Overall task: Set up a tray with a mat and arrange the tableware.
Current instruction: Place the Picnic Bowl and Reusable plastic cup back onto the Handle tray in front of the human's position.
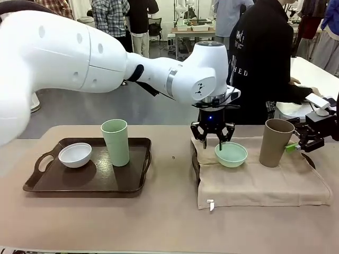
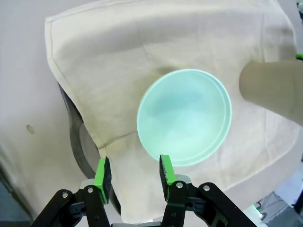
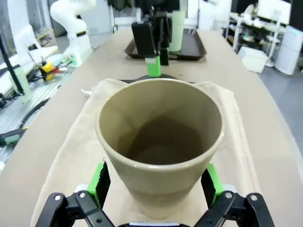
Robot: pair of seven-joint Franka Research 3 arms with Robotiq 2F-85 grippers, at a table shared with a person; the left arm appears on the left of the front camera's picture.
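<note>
A mint green bowl (image 1: 231,154) (image 2: 184,116) sits on the beige mat (image 1: 265,182) (image 2: 142,56). My left gripper (image 1: 212,142) (image 2: 133,163) hangs open at the bowl's near-left rim, one pad over the rim edge and the other outside it, with just mat between them. The taupe cup (image 1: 275,142) (image 3: 158,137) stands upright on the mat. My right gripper (image 1: 296,144) (image 3: 156,182) is open, with a finger on each side of the cup's lower part. A white bowl (image 1: 74,154) and a mint green cup (image 1: 115,142) stand on the dark brown tray (image 1: 132,182) at the left.
A second dark tray's rim (image 1: 195,159) (image 2: 75,137) shows from under the mat's left edge. A person in black (image 1: 265,58) stands at the far side, behind the mat. Bare table lies between the two trays and along the front edge.
</note>
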